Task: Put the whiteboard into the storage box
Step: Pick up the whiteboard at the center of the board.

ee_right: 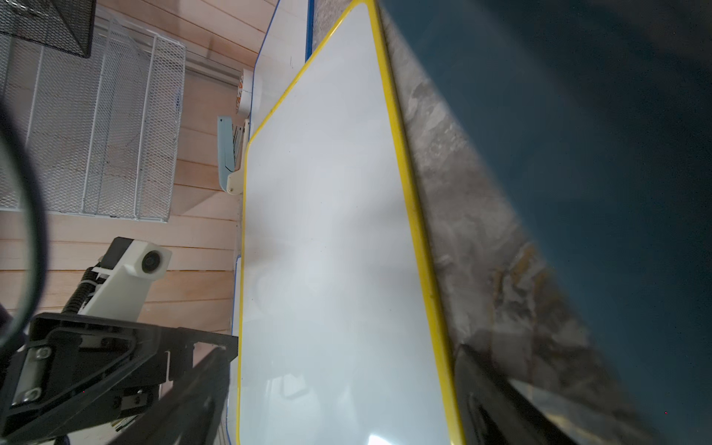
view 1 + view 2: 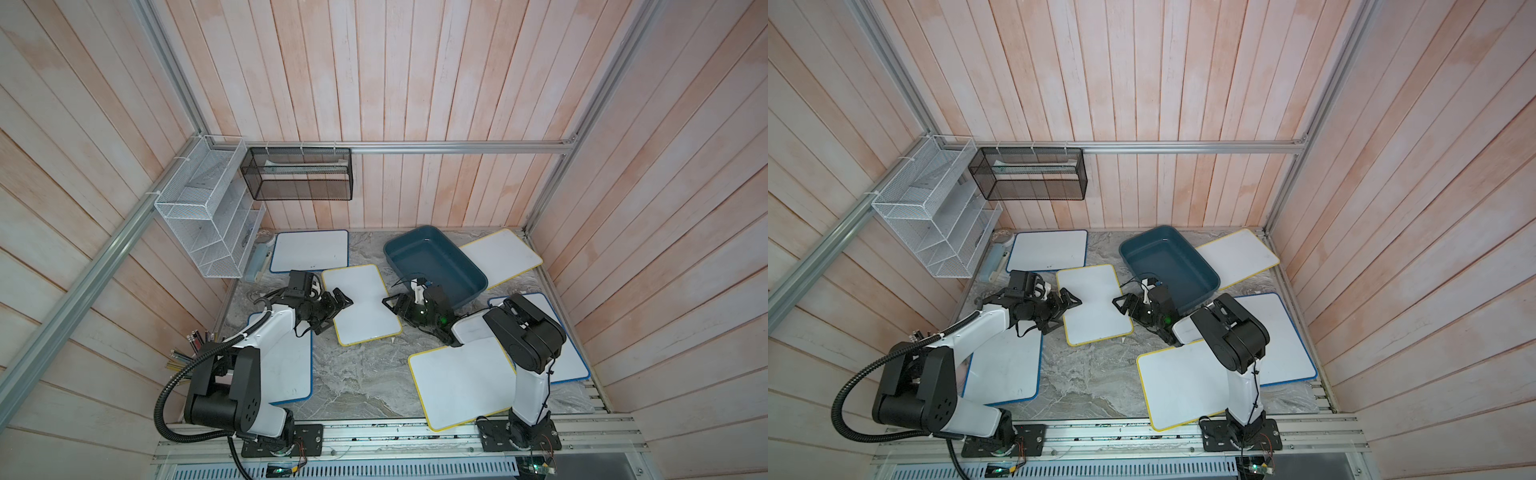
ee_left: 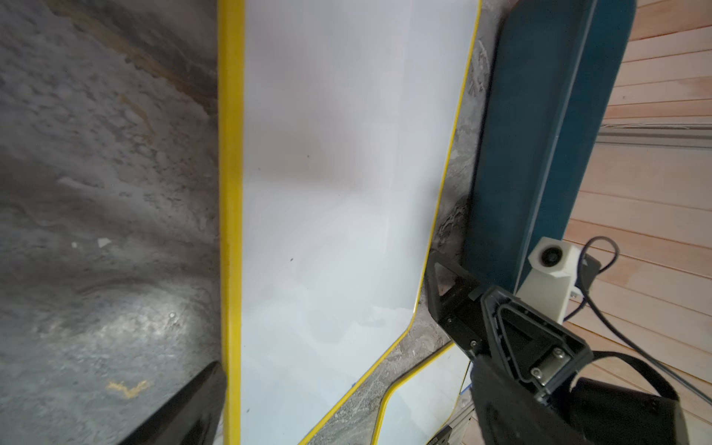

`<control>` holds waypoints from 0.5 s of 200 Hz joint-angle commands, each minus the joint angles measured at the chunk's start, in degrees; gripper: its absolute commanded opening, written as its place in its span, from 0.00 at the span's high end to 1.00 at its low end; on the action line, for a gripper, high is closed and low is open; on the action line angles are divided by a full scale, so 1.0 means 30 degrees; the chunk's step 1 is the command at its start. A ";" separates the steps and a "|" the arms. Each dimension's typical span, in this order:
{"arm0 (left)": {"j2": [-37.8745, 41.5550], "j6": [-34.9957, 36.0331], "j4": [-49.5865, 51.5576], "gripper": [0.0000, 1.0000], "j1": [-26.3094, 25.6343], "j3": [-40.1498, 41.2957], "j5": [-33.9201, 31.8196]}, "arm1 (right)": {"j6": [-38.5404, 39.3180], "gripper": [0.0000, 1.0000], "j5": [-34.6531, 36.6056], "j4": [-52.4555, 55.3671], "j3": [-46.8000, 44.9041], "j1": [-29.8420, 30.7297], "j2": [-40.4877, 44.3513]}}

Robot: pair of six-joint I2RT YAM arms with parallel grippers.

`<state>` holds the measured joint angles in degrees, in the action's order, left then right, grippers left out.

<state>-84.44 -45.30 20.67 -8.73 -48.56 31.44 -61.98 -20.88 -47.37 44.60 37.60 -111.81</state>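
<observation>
The yellow-edged whiteboard is lying flat at mid-table, its white face blank. The left gripper and right gripper are flanking its long sides, jaws apart and clamping nothing. The teal storage box is sitting empty just beyond it, partly overlapping a second yellow-edged board. Blue-edged boards are lying around.

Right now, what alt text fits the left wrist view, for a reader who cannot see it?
A yellow-edged whiteboard lies flat on the grey marbled table, filling the middle of the view. Beyond its far long edge stands the dark teal storage box, and the right end effector, jaws open, sits at that edge beside the box.
</observation>
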 commanded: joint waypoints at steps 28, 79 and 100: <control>0.0135 -0.1316 -0.5324 0.00 -0.1013 -0.1102 0.5564 | -0.1212 0.09 -0.6200 -0.1113 0.0396 0.1848 -0.0596; 0.0096 -0.2148 -0.6372 0.00 -0.1103 -0.0903 0.6051 | -0.1228 0.09 -0.6384 -0.1025 0.0747 0.1864 -0.1043; 0.0096 -0.2481 -0.6804 0.00 -0.1121 -0.0840 0.6296 | -0.1241 0.09 -0.6467 -0.1079 0.0848 0.1875 -0.1164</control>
<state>-83.96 -47.37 6.11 -7.66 -50.41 31.48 -61.98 -21.61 -48.42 44.80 37.58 -112.57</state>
